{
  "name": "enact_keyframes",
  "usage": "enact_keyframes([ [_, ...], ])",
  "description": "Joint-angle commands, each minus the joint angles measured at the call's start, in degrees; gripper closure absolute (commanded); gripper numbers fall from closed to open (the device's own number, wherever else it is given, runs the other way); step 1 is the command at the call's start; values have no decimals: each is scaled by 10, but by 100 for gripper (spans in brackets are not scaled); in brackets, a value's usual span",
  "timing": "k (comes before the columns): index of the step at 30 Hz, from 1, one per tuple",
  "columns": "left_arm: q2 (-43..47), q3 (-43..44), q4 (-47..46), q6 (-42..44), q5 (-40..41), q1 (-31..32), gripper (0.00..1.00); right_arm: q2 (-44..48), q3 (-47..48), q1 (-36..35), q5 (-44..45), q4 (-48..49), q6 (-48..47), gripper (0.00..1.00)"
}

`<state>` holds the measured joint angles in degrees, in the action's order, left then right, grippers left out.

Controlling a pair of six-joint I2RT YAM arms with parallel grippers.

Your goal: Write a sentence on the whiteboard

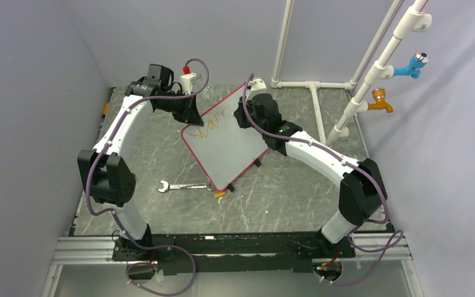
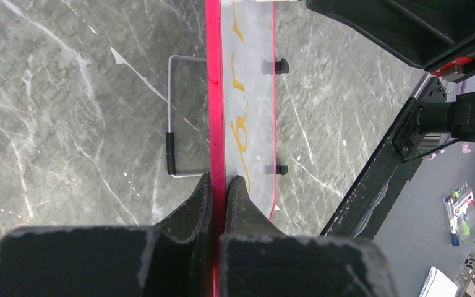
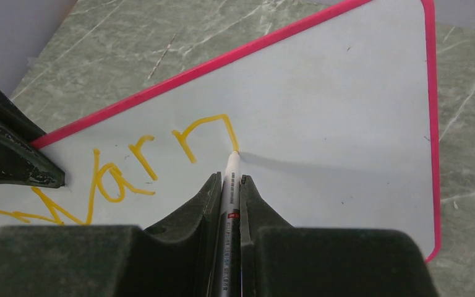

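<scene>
The whiteboard [image 1: 232, 148], rimmed in red-pink, sits at an angle in the middle of the grey marbled surface [image 1: 297, 192]. The left end effector [image 2: 218, 180] is clamped on its rim. The right end effector [image 3: 229, 180] is closed on a white marker [image 3: 232, 164]. The marker's tip touches the board at the end of yellow lettering [image 3: 117, 176] that reads "Warn". The print on the marker's barrel is too small to read.

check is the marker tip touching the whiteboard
Touching. The right wrist view shows the marker with its tip on the whiteboard, at the end of the yellow stroke.
</scene>
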<state>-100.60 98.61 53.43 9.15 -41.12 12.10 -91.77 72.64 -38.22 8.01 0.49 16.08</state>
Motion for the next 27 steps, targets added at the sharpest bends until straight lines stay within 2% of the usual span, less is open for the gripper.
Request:
enact_keyframes([
  [1, 2, -10, 5, 59, 55, 18, 100, 4, 18, -1, -13, 6, 4, 100],
  [13, 3, -11, 4, 60, 54, 20, 100, -34, 81, 18, 4, -2, -17, 100],
  [27, 3, -11, 4, 60, 56, 21, 100, -16, 27, 42, -15, -8, 4, 100],
])
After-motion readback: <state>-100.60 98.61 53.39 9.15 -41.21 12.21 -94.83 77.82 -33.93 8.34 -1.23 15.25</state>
